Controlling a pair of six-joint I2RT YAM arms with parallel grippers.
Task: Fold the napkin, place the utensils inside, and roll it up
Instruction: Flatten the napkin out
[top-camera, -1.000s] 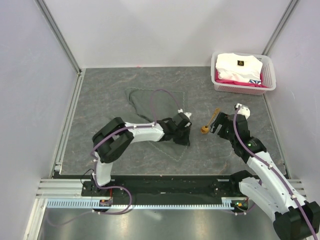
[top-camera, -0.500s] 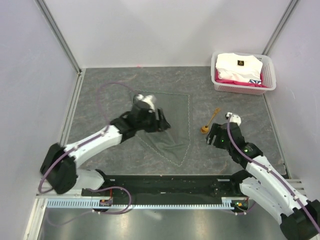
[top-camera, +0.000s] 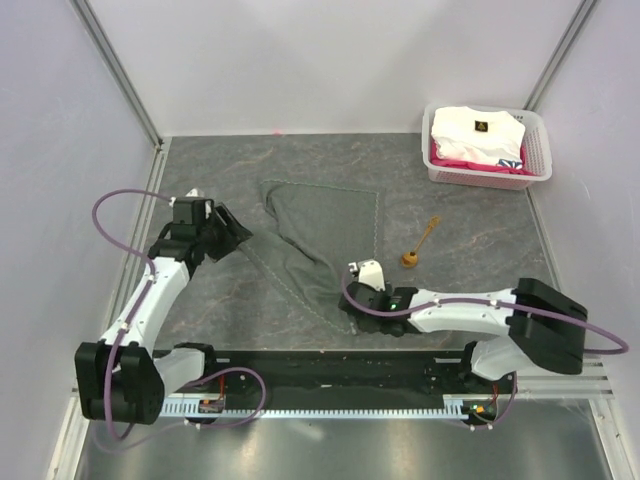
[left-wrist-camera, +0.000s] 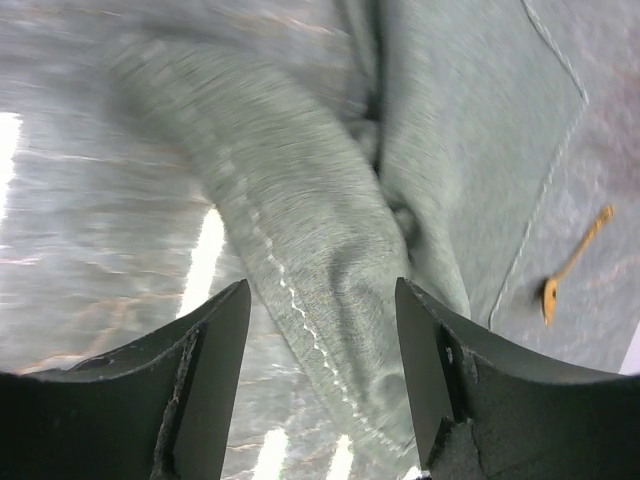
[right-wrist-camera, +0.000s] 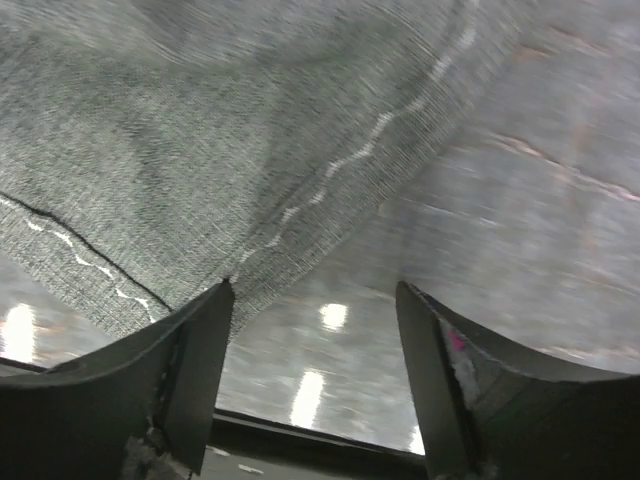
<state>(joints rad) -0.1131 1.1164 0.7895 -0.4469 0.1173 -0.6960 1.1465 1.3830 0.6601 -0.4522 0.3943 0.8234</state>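
Mid-way across the grey table (top-camera: 470, 215): napkin (top-camera: 340, 220), lying flat but folded over on itself, straight along its far and right hems, tapering to a point at the near side, with a thick bunched ridge running diagonally through its middle. Just right of it, not touching the cloth: gold spoon (top-camera: 420, 243), bowl toward the near side, slim handle angled away. Left of the napkin, clear of the cloth: left hand (top-camera: 232, 232), spread wide, holding nothing, aimed at the bunched ridge. At the napkin's near point: right hand (top-camera: 352, 298), low over the table, likewise parted wide and gripping nothing, with the stitched hem just off one fingertip in the wrist view. Far right corner: white basket (top-camera: 541, 160) with a folded white garment (top-camera: 475, 130) inside.
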